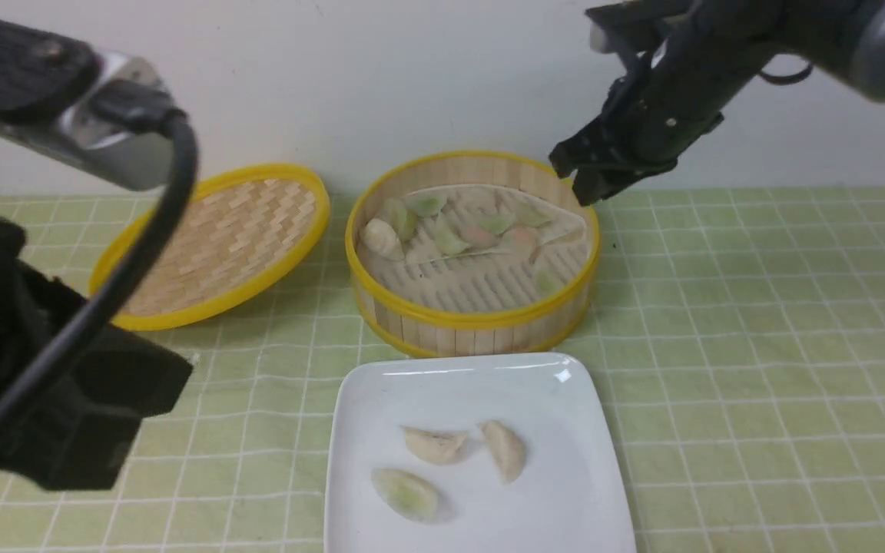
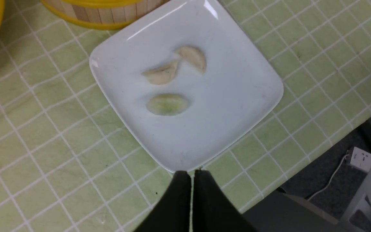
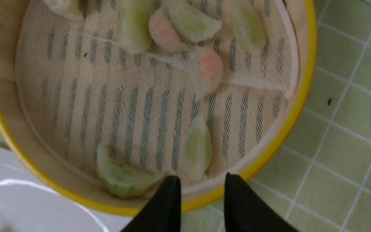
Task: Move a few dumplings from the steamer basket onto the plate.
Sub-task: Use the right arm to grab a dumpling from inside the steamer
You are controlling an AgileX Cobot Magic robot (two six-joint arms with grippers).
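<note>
One pale green dumpling [image 1: 406,494] is already lying on the plate [image 1: 581,461], toward its near left, with two beige dumplings [image 1: 435,445] sitting a little farther in. By my judgement the task is only partly done. "A few" is asking for more, and the steamer basket [image 1: 473,319], standing just beyond the plate's far edge, is holding plenty of dumplings [image 1: 450,238]. They are green, pinkish and whitish, and most are crowding its far half on the liner paper.

The right pincer [image 1: 588,180] is hovering above the right side of the basket, its jaws standing apart with nothing between them. In the right wrist view a lone green dumpling [image 3: 198,149] is lying on the slatted floor close to the rim, just ahead of the tips without touching them. A second green dumpling [image 3: 121,175] is leaning against the wall nearby.

The left pincer [image 2: 190,175] is hanging over the counter [image 2: 43,145] just off the plate's near left corner, pressed together and carrying nothing.
</note>
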